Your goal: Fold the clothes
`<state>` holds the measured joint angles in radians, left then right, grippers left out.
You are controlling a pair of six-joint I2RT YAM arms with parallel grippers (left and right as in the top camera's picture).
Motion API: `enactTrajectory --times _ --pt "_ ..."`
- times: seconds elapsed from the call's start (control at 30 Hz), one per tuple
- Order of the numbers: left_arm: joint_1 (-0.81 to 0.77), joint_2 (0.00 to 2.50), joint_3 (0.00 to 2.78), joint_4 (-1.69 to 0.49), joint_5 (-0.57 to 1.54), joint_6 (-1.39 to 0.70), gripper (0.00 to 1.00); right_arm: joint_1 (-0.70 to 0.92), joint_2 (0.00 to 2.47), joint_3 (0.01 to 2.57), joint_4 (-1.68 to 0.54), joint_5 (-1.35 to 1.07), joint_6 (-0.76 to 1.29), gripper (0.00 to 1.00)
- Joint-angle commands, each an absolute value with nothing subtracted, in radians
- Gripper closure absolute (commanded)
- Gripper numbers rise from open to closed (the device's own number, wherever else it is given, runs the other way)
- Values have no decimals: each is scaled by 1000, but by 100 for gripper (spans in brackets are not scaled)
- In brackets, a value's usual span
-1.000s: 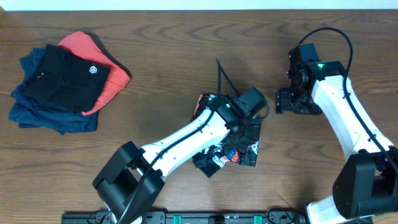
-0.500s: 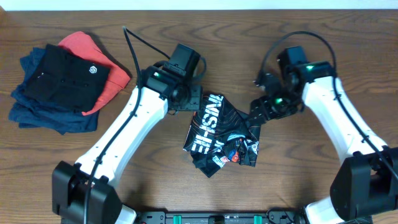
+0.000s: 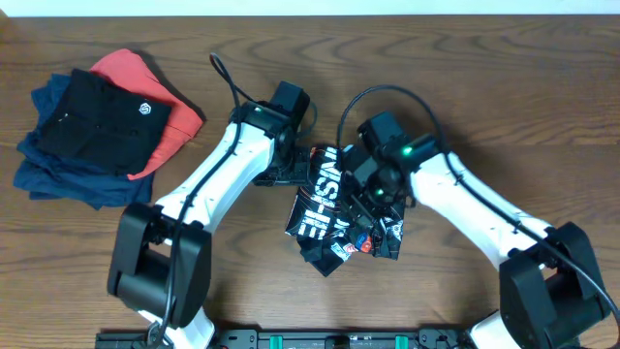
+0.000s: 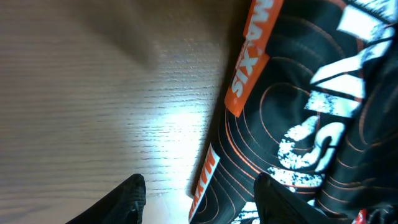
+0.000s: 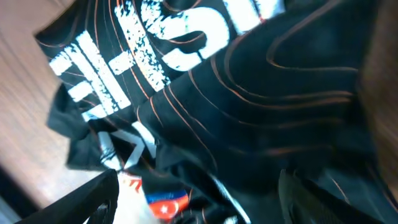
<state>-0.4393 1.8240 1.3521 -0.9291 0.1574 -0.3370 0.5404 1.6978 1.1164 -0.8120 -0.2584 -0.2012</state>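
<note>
Presently shirt (image 3: 325, 208) edge lies between left tool (image 4: 200, 198) fingers; right tool (image 5: 199, 199) above it.

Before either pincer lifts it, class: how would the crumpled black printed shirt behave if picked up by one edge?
Probably floppy: the shirt lies bunched in loose folds, so it should sag from the held edge. Likely light, as the fabric looks thin. Pushed, it would probably bunch further on the wooden table rather than slide whole.
</note>
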Motion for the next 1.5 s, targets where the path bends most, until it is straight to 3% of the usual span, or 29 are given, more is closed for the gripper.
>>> enactTrajectory --times 0.0,0.23,0.33,0.47,0.63,0.67,0.8,1.1,1.33,1.47 --pt "-438 1856 1344 -929 195 -338 42 572 1703 1059 -756 -184 -208 25" --pt "-438 1888 1344 -926 206 -338 41 576 1703 997 -643 -25 -54 66" --pt "-438 1889 1343 -926 206 -338 41 567 1703 998 -631 64 21 98" --pt "-438 1889 1343 -916 206 -338 37 534 1695 1005 -632 256 215 99" --pt "-438 1889 1343 -911 206 -338 37 435 1691 1016 -653 294 297 96" --pt "-438 1889 1343 -911 206 -338 37 413 1692 1016 -661 300 314 93" --pt "-438 1889 1343 -911 206 -338 37 321 1691 1016 -672 264 320 61" --pt "-438 1889 1343 -891 205 -323 37 326 1594 1018 -811 -124 51 60" --pt "-438 1889 1343 -888 205 -318 36 426 1517 1017 -975 -358 -117 56" --pt "-438 1889 1343 -893 202 -311 36 529 1527 1000 -964 -369 -236 54"
